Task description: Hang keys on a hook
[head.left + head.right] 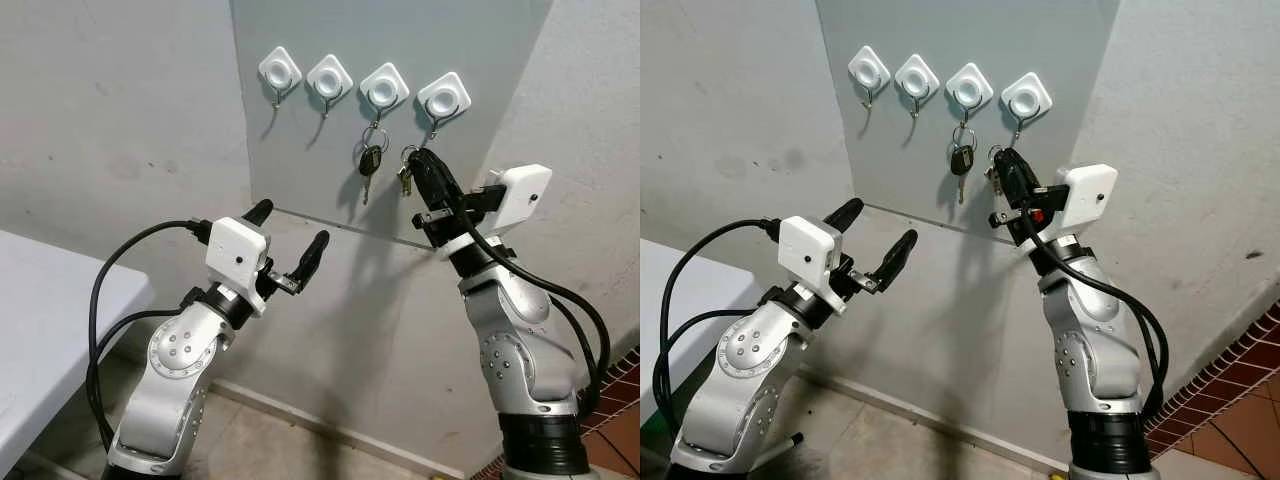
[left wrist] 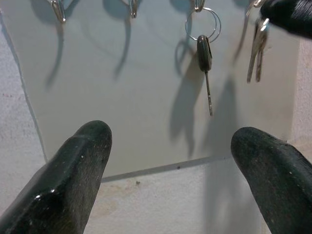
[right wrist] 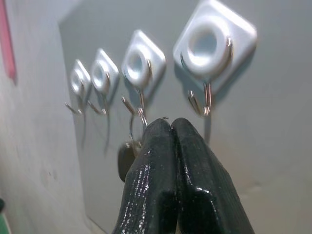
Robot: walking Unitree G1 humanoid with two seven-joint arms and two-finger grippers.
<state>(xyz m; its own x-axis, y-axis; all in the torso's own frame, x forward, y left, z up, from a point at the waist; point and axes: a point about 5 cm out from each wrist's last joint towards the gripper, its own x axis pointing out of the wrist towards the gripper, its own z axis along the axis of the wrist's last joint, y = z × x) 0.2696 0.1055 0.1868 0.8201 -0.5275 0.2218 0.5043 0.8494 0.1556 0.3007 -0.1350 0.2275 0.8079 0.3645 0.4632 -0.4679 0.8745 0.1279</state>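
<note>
The right end effector (image 1: 425,170), clenched on the keys (image 1: 405,180), sits just below the rightmost hook (image 1: 435,128); next, lift the ring over it.

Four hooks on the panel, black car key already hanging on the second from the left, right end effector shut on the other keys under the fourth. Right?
Not quite: the car key hangs on the third hook from the left, as the left eye view shows. The rest holds: four hooks, right end effector shut on the keys under the fourth hook.
</note>
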